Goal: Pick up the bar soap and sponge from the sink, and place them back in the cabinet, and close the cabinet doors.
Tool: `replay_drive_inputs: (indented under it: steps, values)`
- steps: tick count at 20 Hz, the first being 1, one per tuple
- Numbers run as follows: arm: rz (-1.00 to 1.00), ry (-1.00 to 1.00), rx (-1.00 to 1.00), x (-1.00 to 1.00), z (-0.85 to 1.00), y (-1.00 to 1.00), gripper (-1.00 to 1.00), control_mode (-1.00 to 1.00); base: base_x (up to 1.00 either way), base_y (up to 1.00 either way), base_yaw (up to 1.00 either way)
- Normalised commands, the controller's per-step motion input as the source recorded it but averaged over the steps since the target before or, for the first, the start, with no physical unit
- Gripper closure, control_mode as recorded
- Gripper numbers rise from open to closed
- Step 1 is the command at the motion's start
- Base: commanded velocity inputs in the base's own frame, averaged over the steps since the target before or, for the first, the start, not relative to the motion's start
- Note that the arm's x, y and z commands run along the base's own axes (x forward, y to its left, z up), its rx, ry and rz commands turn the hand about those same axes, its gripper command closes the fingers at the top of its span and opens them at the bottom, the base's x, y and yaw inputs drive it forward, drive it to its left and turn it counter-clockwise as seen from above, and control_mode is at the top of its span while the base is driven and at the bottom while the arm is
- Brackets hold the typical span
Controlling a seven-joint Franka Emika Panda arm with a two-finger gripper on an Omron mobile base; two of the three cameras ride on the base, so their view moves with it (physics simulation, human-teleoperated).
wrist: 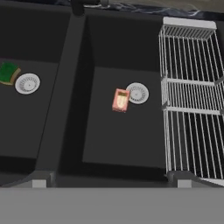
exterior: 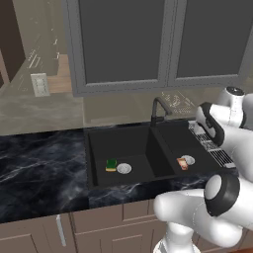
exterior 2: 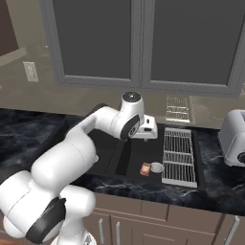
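Wide open and empty, my gripper hangs above the sink's right basin, centred over the bar soap just beside its drain, with the sponge in the left basin. From the left base, soap and sponge lie flat. From the right base, my hand sits above the soap, ready to descend.

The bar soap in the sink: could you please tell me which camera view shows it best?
The hand view: the bar soap lies unobstructed, seen from above, beside the right basin's drain. Both base views show it small and distant, in the same spot.
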Motion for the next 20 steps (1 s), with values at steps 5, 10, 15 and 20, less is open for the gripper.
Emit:
replay_drive_inputs:
  steps: [5, 10, 15, 20]
  values:
    - [0.00, 0.00, 0.00, 0.01, -0.28, 0.00, -1.00, -1.00, 0.00, 0.00, 0.00]
    - [0.00, 0.00, 0.00, 0.00, -0.27, 0.00, -1.00, -1.00, 0.00, 0.00, 0.00]
    - [0.00, 0.00, 0.00, 0.00, -0.30, 0.00, -1.00, -1.00, 0.00, 0.00, 0.00]
    - [0.00, 0.00, 0.00, 0.00, -0.30, 0.00, -1.00, -1.00, 0.00, 0.00, 0.00]
